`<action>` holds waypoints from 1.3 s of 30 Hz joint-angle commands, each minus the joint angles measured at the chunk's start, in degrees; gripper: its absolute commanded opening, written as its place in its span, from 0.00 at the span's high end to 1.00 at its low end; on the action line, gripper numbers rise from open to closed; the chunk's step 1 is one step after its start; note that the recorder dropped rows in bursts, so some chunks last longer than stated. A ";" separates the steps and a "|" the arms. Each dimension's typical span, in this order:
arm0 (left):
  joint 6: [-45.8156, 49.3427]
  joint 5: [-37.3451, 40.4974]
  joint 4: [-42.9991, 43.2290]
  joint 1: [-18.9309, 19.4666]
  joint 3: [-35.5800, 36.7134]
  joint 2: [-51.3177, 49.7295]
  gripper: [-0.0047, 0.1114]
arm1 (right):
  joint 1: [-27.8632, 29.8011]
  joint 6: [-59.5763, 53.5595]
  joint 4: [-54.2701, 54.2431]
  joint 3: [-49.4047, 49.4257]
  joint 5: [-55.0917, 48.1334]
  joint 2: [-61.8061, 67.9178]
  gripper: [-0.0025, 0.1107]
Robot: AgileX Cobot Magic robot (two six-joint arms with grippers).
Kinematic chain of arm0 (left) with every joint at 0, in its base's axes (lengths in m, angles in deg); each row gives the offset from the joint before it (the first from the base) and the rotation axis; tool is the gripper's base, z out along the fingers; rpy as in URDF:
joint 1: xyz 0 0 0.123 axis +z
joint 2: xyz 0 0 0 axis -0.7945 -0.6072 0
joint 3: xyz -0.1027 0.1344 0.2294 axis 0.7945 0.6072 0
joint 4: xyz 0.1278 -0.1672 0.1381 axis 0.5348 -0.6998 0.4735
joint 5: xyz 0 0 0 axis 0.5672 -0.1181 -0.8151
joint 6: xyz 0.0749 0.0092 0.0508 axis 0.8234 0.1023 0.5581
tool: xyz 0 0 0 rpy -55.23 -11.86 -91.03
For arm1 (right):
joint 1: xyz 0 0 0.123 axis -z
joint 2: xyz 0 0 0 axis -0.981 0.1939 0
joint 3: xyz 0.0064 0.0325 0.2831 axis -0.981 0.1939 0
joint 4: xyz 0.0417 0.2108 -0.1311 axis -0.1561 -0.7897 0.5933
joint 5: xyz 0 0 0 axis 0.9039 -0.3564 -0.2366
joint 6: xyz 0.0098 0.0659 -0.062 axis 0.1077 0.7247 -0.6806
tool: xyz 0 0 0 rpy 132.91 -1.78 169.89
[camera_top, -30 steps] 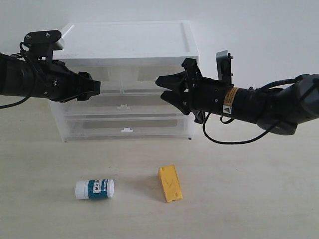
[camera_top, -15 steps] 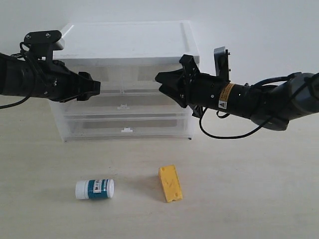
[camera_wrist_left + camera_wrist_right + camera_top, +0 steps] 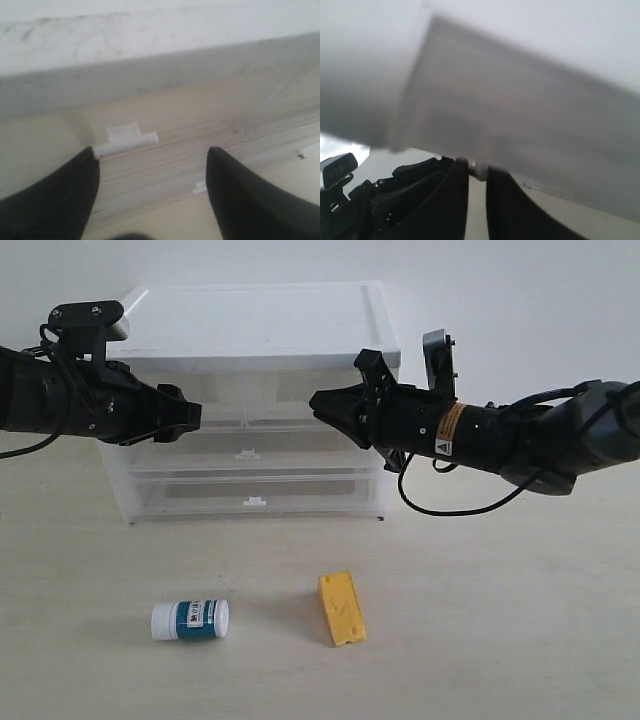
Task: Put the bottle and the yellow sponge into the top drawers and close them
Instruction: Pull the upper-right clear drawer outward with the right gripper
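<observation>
I'm clamping the right gripper [image 3: 477,168] on a clear top drawer's [image 3: 290,390] white tab [image 3: 479,172]; the left gripper [image 3: 152,152] is hanging spread. This shallow bite risks slipping off under pull. The teal-labelled white-capped bottle [image 3: 190,620] and yellow wedge sponge [image 3: 341,609] are lying on the tabletop [image 3: 500,640].

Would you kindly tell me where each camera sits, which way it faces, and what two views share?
Exterior view: off the arms, facing the drawer chest's front across the table; left gripper and right gripper show.
Left wrist view: behind the open left gripper, facing a drawer front's white tab handle; both fingers show.
Right wrist view: behind the right gripper, close to the chest, blurred; fingers pinch a small white tab; left arm beyond.
Shared: exterior and right wrist views both show the left arm.
</observation>
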 commanded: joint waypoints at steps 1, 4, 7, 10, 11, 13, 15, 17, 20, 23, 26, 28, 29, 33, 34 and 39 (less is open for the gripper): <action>1.57 -3.44 -0.34 0.19 -1.77 -0.12 0.45 | 0.00 -0.87 -0.91 -0.76 0.40 -0.26 0.98; 1.57 -3.44 -0.34 0.19 -1.77 -0.12 0.45 | 0.00 -0.87 0.36 -0.76 1.78 -0.26 0.98; 1.55 -3.77 -0.34 0.19 -1.77 -0.12 0.45 | 0.00 0.15 2.63 -0.65 5.51 -0.26 0.98; 1.55 -4.33 -0.34 0.19 -1.77 -0.12 0.45 | 0.00 1.43 4.23 -0.65 6.58 -0.48 0.98; 1.55 -4.33 -0.34 0.19 -1.77 -0.12 0.45 | 0.00 1.53 4.84 -0.65 6.58 -0.47 0.98; 1.55 -4.33 -0.34 0.19 -1.77 -0.12 0.45 | 0.00 1.53 5.50 -0.65 7.27 -0.47 0.98; 1.55 -4.33 -0.34 0.19 -1.77 -0.12 0.45 | 0.00 1.78 6.09 -0.65 8.07 -0.47 0.98; 1.55 -4.33 -0.34 0.19 -1.77 -0.12 0.45 | 0.00 2.20 6.52 -0.65 9.05 -0.47 0.98; 1.55 -4.33 -0.34 0.19 -1.77 -0.12 0.45 | 0.00 2.48 8.09 -0.65 9.48 -0.47 0.98; 1.55 -4.33 -0.34 0.19 -1.77 -0.12 0.45 | 0.00 2.28 7.22 1.11 10.73 -0.47 0.98; 1.55 -4.31 -0.34 0.19 -1.87 -0.12 0.45 | 0.12 0.80 6.97 3.32 12.47 -0.47 0.98; 1.55 -4.31 -0.34 0.19 -1.87 -0.12 0.45 | 0.12 -0.16 6.81 4.55 12.89 -0.47 0.98; 1.55 -4.31 -0.34 0.19 -1.87 -0.12 0.45 | 0.12 -0.71 6.56 5.20 12.89 -0.47 0.98; 1.55 -4.31 -0.34 0.19 -1.87 -0.12 0.45 | 0.12 -2.02 6.16 7.55 12.89 -0.47 0.98; 1.55 -4.31 -0.34 0.19 -1.87 -0.12 0.45 | 0.12 -2.36 6.16 8.22 12.89 -0.47 0.98; 1.55 -4.31 -0.34 0.19 -1.87 -0.12 0.45 | 0.12 -5.49 5.90 11.54 12.89 -1.78 0.98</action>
